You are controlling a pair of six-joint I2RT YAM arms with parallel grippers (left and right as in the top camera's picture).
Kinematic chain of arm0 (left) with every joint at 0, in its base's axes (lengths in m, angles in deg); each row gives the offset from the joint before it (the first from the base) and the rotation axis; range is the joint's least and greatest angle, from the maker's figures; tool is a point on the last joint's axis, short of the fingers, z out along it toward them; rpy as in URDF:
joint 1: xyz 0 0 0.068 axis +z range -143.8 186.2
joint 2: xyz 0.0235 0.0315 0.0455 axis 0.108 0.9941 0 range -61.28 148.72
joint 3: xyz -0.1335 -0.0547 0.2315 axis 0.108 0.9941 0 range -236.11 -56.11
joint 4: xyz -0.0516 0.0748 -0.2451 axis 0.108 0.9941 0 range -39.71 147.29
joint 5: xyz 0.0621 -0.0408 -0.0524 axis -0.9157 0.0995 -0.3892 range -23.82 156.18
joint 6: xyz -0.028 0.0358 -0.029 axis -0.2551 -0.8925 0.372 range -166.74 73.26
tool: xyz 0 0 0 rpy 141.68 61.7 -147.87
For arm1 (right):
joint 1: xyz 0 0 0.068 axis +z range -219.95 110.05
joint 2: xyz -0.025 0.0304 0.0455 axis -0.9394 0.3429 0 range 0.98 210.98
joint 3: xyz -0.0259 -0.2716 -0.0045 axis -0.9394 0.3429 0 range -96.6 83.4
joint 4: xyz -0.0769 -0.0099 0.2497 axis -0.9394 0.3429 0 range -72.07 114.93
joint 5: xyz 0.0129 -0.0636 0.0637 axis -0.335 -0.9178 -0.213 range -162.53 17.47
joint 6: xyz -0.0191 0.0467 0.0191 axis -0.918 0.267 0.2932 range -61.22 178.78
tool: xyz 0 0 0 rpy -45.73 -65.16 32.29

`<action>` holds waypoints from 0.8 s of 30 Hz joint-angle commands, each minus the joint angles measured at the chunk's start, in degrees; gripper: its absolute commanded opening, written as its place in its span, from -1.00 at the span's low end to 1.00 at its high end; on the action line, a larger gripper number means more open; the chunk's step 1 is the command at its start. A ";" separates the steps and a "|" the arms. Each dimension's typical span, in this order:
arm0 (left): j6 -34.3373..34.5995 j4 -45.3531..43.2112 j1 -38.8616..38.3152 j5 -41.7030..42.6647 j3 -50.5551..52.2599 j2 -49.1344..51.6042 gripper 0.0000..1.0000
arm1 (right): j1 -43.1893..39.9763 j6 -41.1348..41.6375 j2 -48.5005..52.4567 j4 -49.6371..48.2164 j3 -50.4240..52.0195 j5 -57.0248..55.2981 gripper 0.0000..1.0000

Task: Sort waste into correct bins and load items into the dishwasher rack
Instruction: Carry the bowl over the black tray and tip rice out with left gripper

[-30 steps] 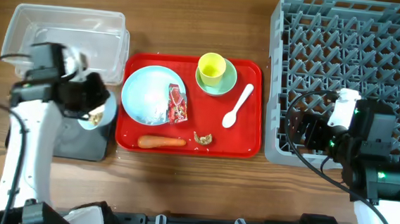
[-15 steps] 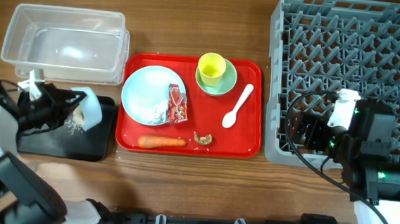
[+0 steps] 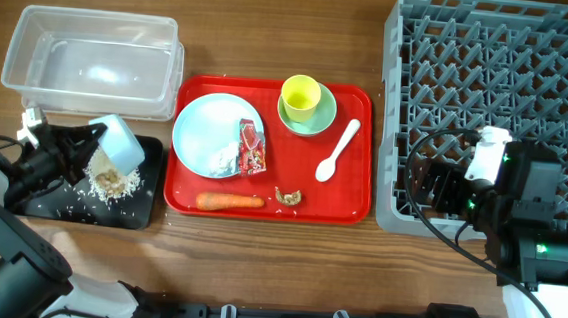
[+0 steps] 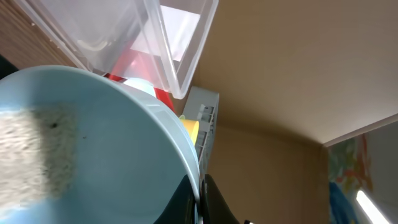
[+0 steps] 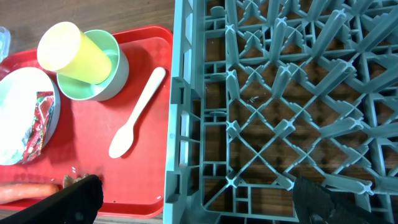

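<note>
My left gripper (image 3: 92, 146) is shut on the rim of the light blue bowl (image 3: 120, 143), tipped over the black tray (image 3: 55, 203). White rice crumbs (image 3: 110, 180) lie on the tray under it. In the left wrist view the fingers (image 4: 200, 199) pinch the bowl's rim (image 4: 99, 149), with rice inside. The light blue plate (image 3: 206, 134) carries the red wrapper (image 3: 252, 147) and tissue (image 3: 226, 160). The yellow-green cup (image 3: 300, 97) stands on the saucer (image 3: 312, 121). The spoon (image 3: 338, 150), carrot (image 3: 229, 201) and food scrap (image 3: 288, 194) lie beside them. My right gripper (image 3: 432, 186) is open and empty at the grey rack's (image 3: 499, 94) front left corner.
The dishes and waste sit on a flat red serving tray (image 3: 351, 209) in the middle. The clear tub (image 3: 90, 65) stands behind the black tray at the far left. In the right wrist view the rack's edge (image 5: 180, 124) lies between my fingers (image 5: 199, 202), with the spoon (image 5: 137, 112) and cup (image 5: 65, 50) to the left.
My left arm has swung left and tipped the bowl further. Rice has fallen from it onto the black tray. The right arm has not moved.
</note>
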 commanded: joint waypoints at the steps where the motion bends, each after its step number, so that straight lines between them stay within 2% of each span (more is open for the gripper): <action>1: -1.33 0.07 0.37 2.49 0.35 0.46 -0.92 | 0.22 0.13 0.00 0.00 -1.33 0.96 1.00; 8: -1.36 0.02 0.37 2.19 0.35 0.46 -0.92 | 0.22 0.13 0.00 -0.02 -1.33 0.96 0.99; 12: -1.31 0.04 0.37 -2.82 0.35 0.46 -0.92 | 0.22 0.13 0.00 -0.13 -1.33 0.96 0.99; 19: -0.83 0.02 0.37 -4.81 0.35 0.46 -0.92 | 0.22 0.15 0.00 -0.15 -1.33 0.96 1.00; 21: -2.71 0.07 0.37 -1.11 0.35 0.44 -0.92 | 0.22 0.17 0.00 0.07 -1.33 0.98 0.99; 22: -7.52 0.52 0.37 4.07 0.35 0.44 -0.92 | 0.22 0.13 0.00 0.24 -1.33 0.98 0.99; 24: -8.20 0.20 0.61 5.09 0.35 0.44 -0.92 | 0.22 0.15 0.00 0.39 -1.33 0.98 1.00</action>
